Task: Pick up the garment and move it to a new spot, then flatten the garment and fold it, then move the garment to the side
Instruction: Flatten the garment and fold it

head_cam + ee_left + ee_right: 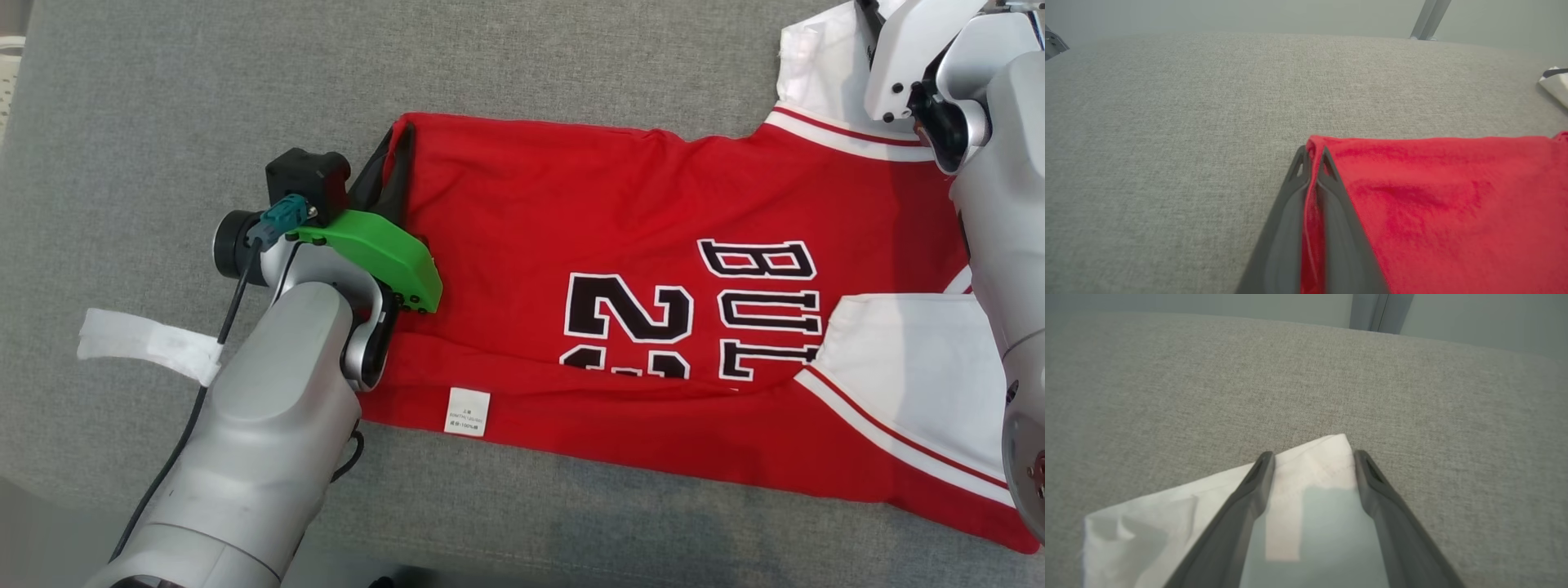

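Note:
The garment (571, 204) is a red jersey with white sleeves and black lettering, spread across the grey cloth surface with its near part folded over. My left gripper (397, 140) is shut on the jersey's far left hem corner (1316, 143); red cloth runs pinched between the two dark fingers (1286, 212). My right gripper (1312, 457) stands open over the white sleeve (1306, 473) at the far right, one finger on each side of the sleeve corner. In the head view the right arm (963, 98) covers the sleeve's top.
The grey fabric surface (204, 98) stretches to the left and beyond the jersey. A white strip of tape (147, 343) lies on it near my left forearm. A metal post (1429, 18) rises past the far edge. A white label (467, 412) shows on the folded hem.

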Robot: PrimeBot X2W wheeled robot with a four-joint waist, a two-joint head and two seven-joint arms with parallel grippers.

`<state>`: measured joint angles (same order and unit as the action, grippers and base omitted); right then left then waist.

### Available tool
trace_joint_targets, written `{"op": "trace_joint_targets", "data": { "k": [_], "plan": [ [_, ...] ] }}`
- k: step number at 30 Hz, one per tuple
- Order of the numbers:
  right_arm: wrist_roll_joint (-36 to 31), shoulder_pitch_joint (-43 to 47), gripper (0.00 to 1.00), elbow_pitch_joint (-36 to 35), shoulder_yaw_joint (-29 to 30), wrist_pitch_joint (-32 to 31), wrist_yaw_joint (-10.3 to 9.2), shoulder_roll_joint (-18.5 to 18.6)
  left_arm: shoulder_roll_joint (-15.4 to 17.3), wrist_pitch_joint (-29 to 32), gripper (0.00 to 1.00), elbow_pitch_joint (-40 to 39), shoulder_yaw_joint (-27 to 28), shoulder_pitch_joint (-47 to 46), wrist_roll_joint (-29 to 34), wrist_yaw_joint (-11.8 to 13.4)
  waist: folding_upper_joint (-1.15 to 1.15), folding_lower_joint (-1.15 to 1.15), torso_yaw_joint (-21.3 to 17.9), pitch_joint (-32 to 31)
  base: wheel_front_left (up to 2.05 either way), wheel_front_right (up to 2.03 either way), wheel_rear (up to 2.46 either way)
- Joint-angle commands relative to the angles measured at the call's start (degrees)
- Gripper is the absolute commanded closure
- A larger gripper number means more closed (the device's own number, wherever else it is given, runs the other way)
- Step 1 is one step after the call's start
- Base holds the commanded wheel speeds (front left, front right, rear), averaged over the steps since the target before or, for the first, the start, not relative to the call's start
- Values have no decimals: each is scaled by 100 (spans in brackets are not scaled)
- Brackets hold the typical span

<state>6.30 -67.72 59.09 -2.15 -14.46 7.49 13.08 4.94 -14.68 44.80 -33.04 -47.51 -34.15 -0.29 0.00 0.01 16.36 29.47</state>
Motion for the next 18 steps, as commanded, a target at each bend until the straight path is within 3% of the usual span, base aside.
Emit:
{"op": "trace_joint_targets", "data": {
  "k": [1,3,4,5,6,7,9,10,11,18],
  "plan": [
    [-77,-19,0,184,-9,-7,0,-1,21,-23,100,20,16,-52,-12,-25,0,-1,-18,-13,0,0,0],
    [-159,-65,2,323,-17,13,-1,24,27,-30,100,35,16,-64,-11,-36,0,-1,-26,-12,0,0,0],
    [-204,-84,15,391,-23,16,-3,45,29,-33,100,43,17,-70,-11,-44,0,-1,-30,-13,0,0,0],
    [-250,-92,37,459,-34,30,-4,52,31,-35,100,49,18,-76,-14,-52,0,-1,-35,-12,0,0,0],
    [-280,-96,53,519,-46,43,-4,53,33,-38,100,58,20,-81,-19,-58,0,-1,-42,-12,0,0,0],
    [-327,-107,57,578,-63,48,-4,53,37,-38,100,70,23,-86,-24,-57,0,-1,-50,-14,0,0,0],
    [-405,-114,74,682,-96,85,-4,46,45,-40,100,91,26,-94,-31,-66,0,-1,-68,-23,0,0,0],
    [-430,-119,95,721,-98,125,-4,51,50,-41,100,102,25,-96,-37,-70,0,-1,-77,-28,0,0,0],
    [-451,-129,100,751,-93,173,-6,64,57,-42,100,117,31,-97,-38,-72,0,-1,-88,-34,0,0,0],
    [-249,-210,100,797,2,810,-4,-101,141,-55,100,222,90,-43,-59,-71,0,-1,-293,-185,0,0,0]
  ]
}}
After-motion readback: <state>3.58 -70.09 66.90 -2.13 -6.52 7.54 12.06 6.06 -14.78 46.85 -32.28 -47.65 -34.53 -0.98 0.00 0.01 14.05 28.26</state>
